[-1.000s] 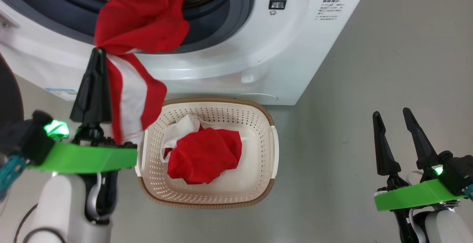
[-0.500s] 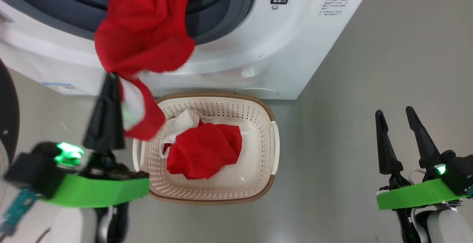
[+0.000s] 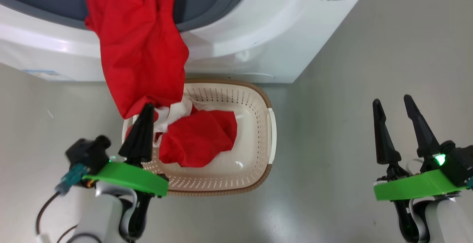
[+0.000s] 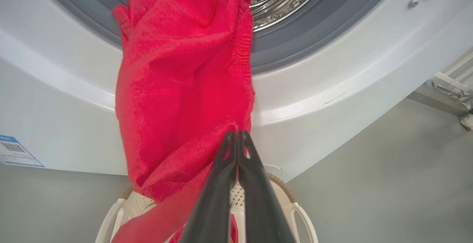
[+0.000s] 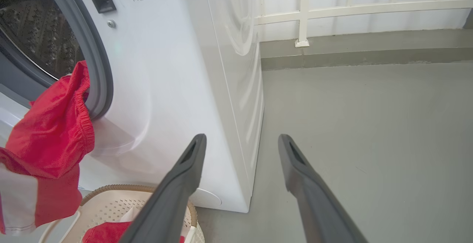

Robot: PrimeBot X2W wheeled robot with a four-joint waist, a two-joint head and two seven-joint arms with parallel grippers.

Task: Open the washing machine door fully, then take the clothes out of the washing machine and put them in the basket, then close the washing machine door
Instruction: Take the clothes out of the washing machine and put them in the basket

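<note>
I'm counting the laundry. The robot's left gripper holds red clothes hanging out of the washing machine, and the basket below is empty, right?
Not quite: the basket is not empty. The head view shows a red and white garment lying in it. The left gripper does hold red clothes hanging out of the washing machine.

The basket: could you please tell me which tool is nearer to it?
Left. The left tool is over the left rim of the basket, shut on the garment; the right tool is open, well off to its right, above the floor.
</note>
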